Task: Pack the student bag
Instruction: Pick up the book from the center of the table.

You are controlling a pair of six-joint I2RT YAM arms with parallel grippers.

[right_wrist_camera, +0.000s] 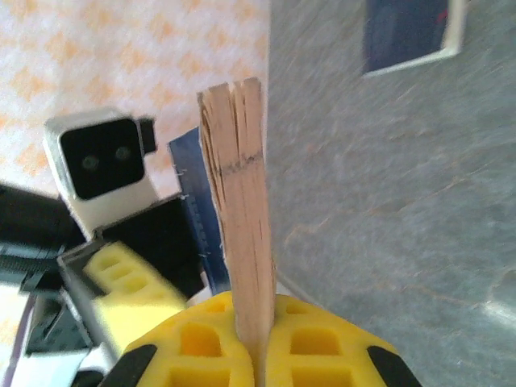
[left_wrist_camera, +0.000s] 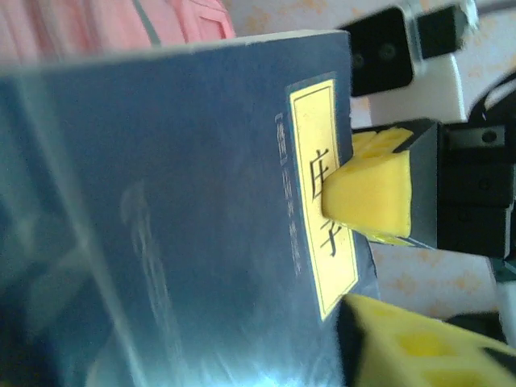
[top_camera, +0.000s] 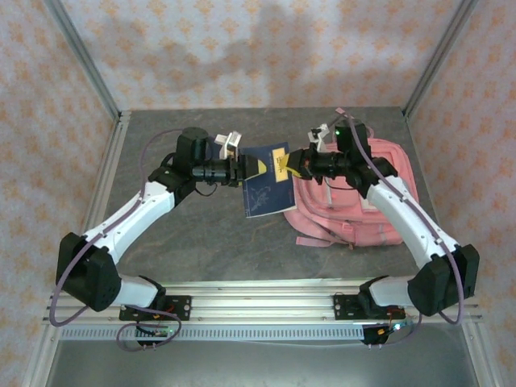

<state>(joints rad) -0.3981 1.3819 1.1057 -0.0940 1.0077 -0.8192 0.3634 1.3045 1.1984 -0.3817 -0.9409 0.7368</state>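
Note:
A dark blue book (top_camera: pixel 266 181) with a yellow label (left_wrist_camera: pixel 322 201) hangs above the table between the two arms, just left of the pink student bag (top_camera: pixel 359 201). My right gripper (top_camera: pixel 295 164) is shut on the book's edge. Its tan page block (right_wrist_camera: pixel 242 201) stands straight up from between the yellow pads (right_wrist_camera: pixel 322 347). In the left wrist view one right pad (left_wrist_camera: pixel 375 189) presses on the label. My left gripper (top_camera: pixel 255 166) is at the book's other side with its jaws open. One of its fingers (left_wrist_camera: pixel 427 347) stands off the cover. The bag's pink cloth (left_wrist_camera: pixel 121 24) shows behind the book.
The bag lies at the right middle of the grey table (top_camera: pixel 201 234), its straps trailing toward the near edge. A dark blue flat thing with a pale edge (right_wrist_camera: pixel 407 32) lies on the tabletop. Patterned walls and metal posts (top_camera: pixel 85 64) close in the back and sides.

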